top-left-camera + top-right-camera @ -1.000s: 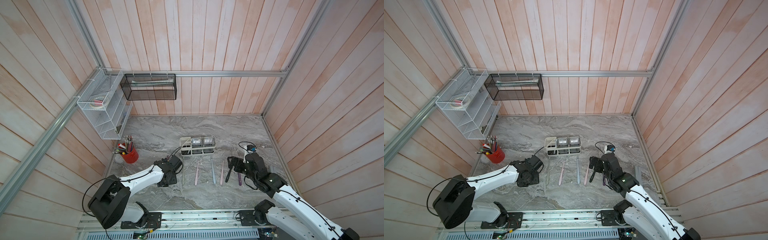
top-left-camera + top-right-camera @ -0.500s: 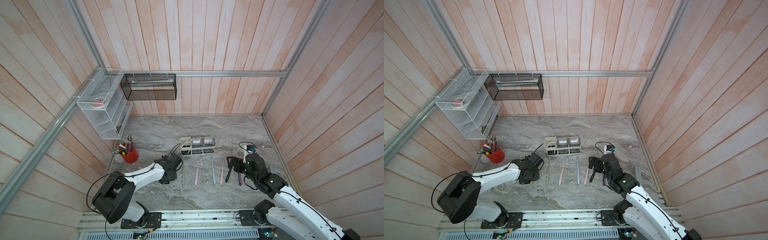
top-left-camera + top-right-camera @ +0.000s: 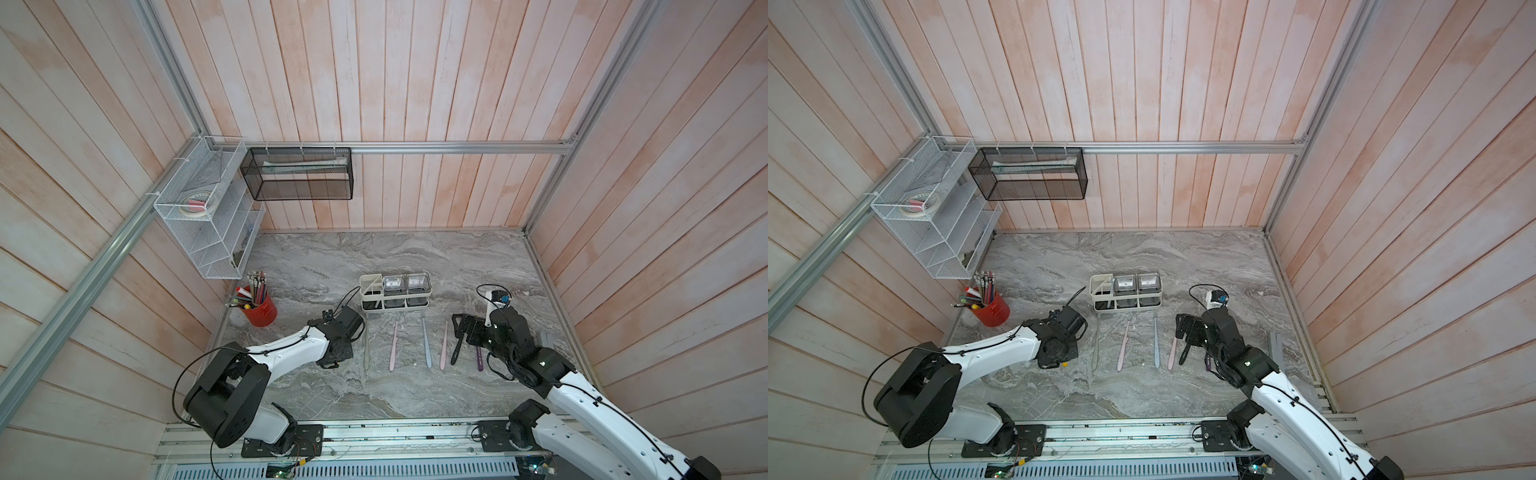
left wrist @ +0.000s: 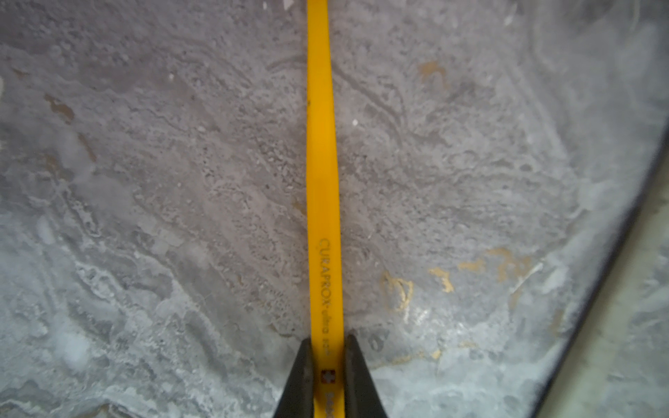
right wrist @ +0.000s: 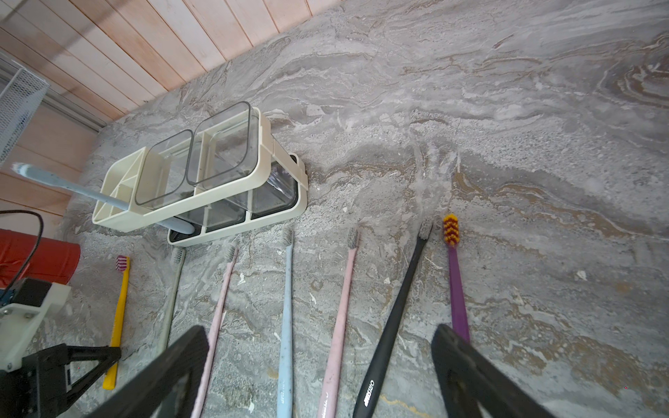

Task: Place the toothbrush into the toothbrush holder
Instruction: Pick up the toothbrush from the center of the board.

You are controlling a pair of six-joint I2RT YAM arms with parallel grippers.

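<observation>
**Left gripper**: both fingers are narrow and press on the two sides of the yellow toothbrush. They grip the tail of its handle, beside the printed cross mark. The handle runs straight out from the jaws, close over the marble table. Whether it is lifted clear cannot be told.

**Handling (judged):** the toothbrush is light, stiff and slim, with a smooth plastic handle.
- A pinch on so narrow a section may let it pivot or slip, so firm pressure and slow moves are advisable.
- A hold at the tail leaves the long head end free to swing.
- A hold nearer mid-handle would leave the tail free to enter a slot.

**Location:** in the right wrist view the yellow toothbrush lies just past the slotted end of the holder. Its head points toward the holder.

**Right gripper**: the fingers are spread wide and hold nothing. It hangs over the row of loose brushes lying in front of the holder, heads toward it.

**Containers:**
- The holder stands upright on the table.
- Its slotted section holds one blue toothbrush, tilted, head up and leaning away from the cups.
- Its two clear cups appear empty.
- The red cup, well apart from the holder's slotted end, holds pencils and pens
</observation>
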